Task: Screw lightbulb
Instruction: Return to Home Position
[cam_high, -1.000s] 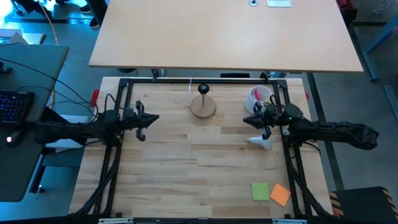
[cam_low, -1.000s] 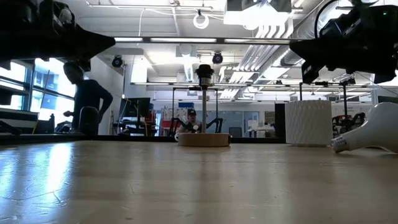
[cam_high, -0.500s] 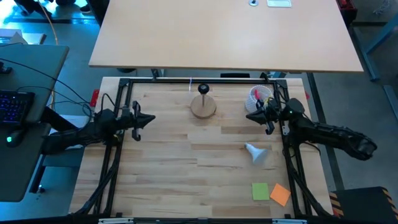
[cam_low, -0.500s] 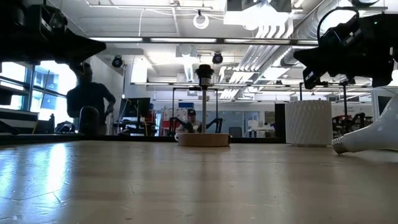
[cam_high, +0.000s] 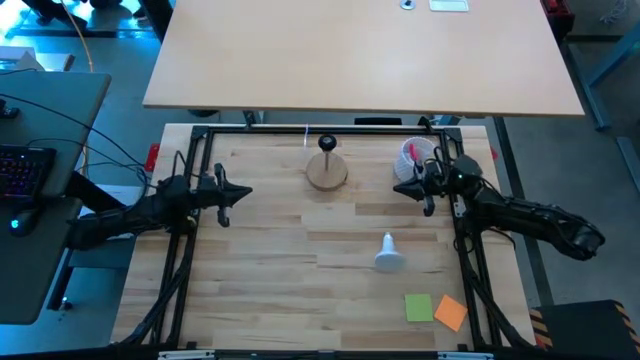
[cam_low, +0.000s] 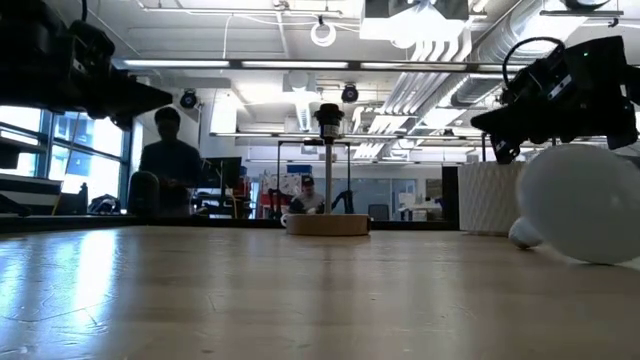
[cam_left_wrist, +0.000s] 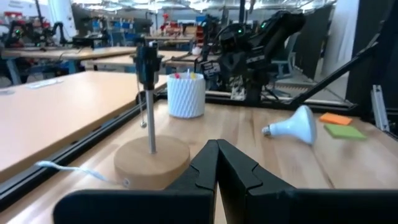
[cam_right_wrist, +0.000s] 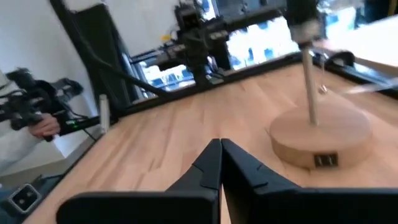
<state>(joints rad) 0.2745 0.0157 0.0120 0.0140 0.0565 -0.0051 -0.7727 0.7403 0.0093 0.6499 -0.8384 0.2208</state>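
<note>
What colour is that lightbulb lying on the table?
White all over; the lightbulb shows best in the left wrist view.

The white frosted lightbulb (cam_high: 388, 254) lies on its side on the bare wood, narrow base pointing toward the far edge.

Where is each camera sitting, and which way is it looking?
High view: above the table, looking straight down; both arms, left end effector, right end effector.
Low view: at tabletop height, looking level across to the lamp stand; arms enter from above.
Left wrist view: on the left arm, facing the lightbulb; its shut end effector shows.
Right wrist view: on the right arm, facing the lamp stand; its shut end effector shows.
Shared: all four see the lamp stand.
</note>
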